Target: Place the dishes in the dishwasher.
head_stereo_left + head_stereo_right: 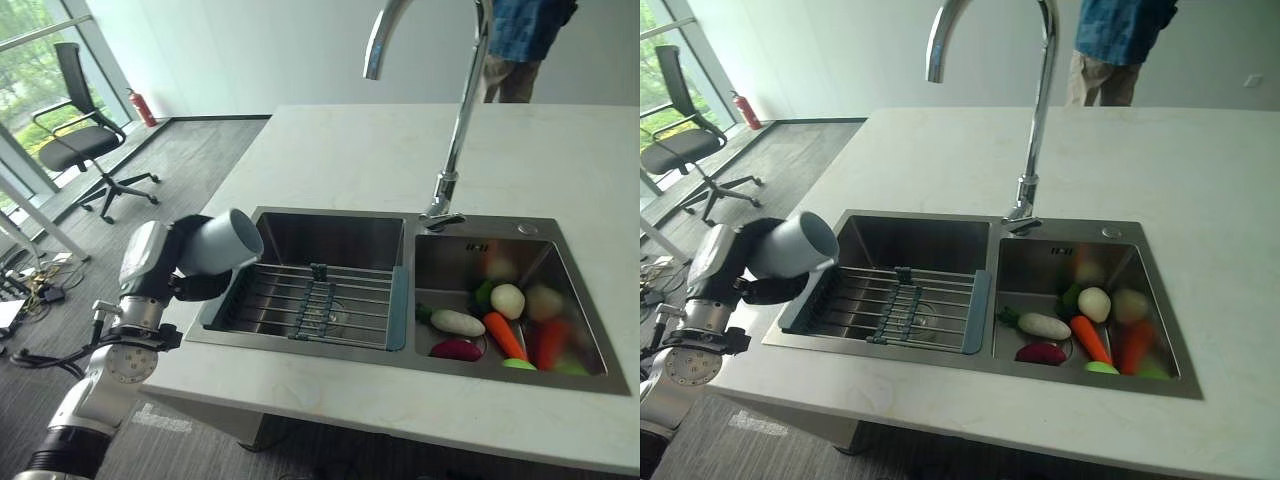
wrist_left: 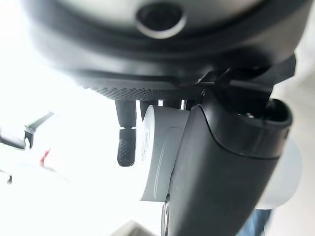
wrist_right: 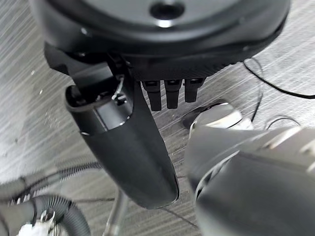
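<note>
A: Left hand (image 1: 190, 262) holds a pale grey cup (image 1: 222, 241); fingers and thumb curled round its body, cup lying nearly on its side, open mouth turned toward the sink (image 1: 330, 229).
B: Where, exactly?
A: Above the left rim of the left basin, just over the corner of the wire drying rack (image 1: 315, 300); I can't tell whether it touches the rack.
B: Why tipped like that?
A: My guess: the grasp came from the side, so the wrist carries it sideways; it may also let any water run out over the basin.
B: Right hand?
A: Right hand (image 3: 147, 123) hangs low over the grey floor; fingers fairly straight, holding nothing; idle, likely kept clear of the counter (image 1: 400, 150).
B: Anything else in the sink?
A: Toy vegetables (image 1: 500, 325) heaped in the right basin under the tall tap (image 1: 455, 120); not dishes.
B: Bystanders?
A: A person (image 1: 1120, 45) stands at the far edge.
B: Progress?
A: Early; the cup is in hand but no dishwasher is visible here.
</note>
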